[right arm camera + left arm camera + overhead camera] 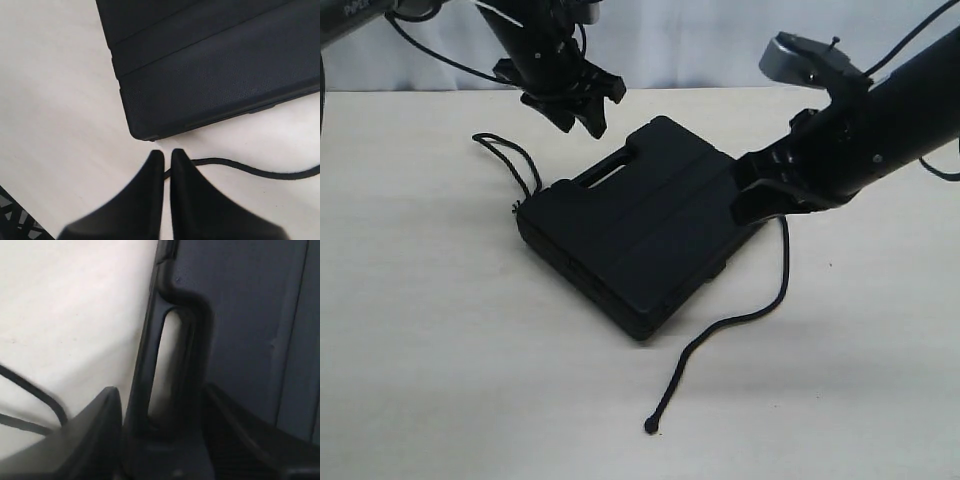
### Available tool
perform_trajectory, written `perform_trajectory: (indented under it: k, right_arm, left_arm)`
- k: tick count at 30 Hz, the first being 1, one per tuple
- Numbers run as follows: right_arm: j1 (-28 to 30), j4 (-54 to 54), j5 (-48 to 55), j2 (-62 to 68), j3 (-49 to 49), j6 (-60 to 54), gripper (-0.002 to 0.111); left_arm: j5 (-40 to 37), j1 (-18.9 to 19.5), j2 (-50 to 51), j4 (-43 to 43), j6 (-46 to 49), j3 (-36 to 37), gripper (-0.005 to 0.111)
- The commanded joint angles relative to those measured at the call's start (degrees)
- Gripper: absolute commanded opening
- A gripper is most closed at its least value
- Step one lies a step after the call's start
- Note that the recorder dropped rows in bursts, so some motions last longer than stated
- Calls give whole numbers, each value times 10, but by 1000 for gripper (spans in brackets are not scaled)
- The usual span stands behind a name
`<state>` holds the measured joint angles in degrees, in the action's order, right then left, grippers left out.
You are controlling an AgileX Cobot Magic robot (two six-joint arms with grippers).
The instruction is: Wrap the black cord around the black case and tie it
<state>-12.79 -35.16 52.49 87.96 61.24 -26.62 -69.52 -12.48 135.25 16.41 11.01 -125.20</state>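
Observation:
The black case (640,225) lies flat mid-table, its slot handle toward the back left. My left gripper (575,100) hovers just over that handle; in the left wrist view the gripper (161,390) is open, its fingers (95,430) standing on either side of the handle of the case (250,315). My right gripper (760,195) sits at the case's right corner. In the right wrist view it (167,152) is shut on nothing, above the black cord (250,169), beside the case (210,65). From there the cord (760,312) trails forward to its knobbed tip (651,425). The cord's other end (510,158) loops left of the case.
The pale table (440,350) runs to a white backdrop (700,40) at the back. The right arm's black camera mount (805,60) juts above the case's far right side. A stretch of cord (35,390) lies on the table beside the left fingers.

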Motion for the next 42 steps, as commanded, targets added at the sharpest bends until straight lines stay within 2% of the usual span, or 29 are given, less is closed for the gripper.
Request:
perform_trajectory:
  k: [1,4,13,17,21,33,42]
  right_arm:
    - [-1,1,-9,22,-3,-8,4]
    - [-1,1,-10,34,-3,-8,4]
    - [-1,1,-34,42,-3,-8,4]
    - [-1,1,-42,42,-3,-8,4]
    - [-1,1,-48,42,-3,-8,4]
    - [-1,1,-48,42,-3,-8,4]
    - [-1,1,-48,42,-3,-8,4]
  left_arm:
    - [33,26,31,23,-3,-17,47]
    - [70,31,42,38,-5,-17,47]
    - [157,10,61,38,25,-17,47]
    - [179,-4,62,22,83,-17,47]
    - [176,-9,69,-34,90,-17,47]
    - [66,-9,83,0,92,-17,47]
    - [129,-9,87,-8,92,45,47]
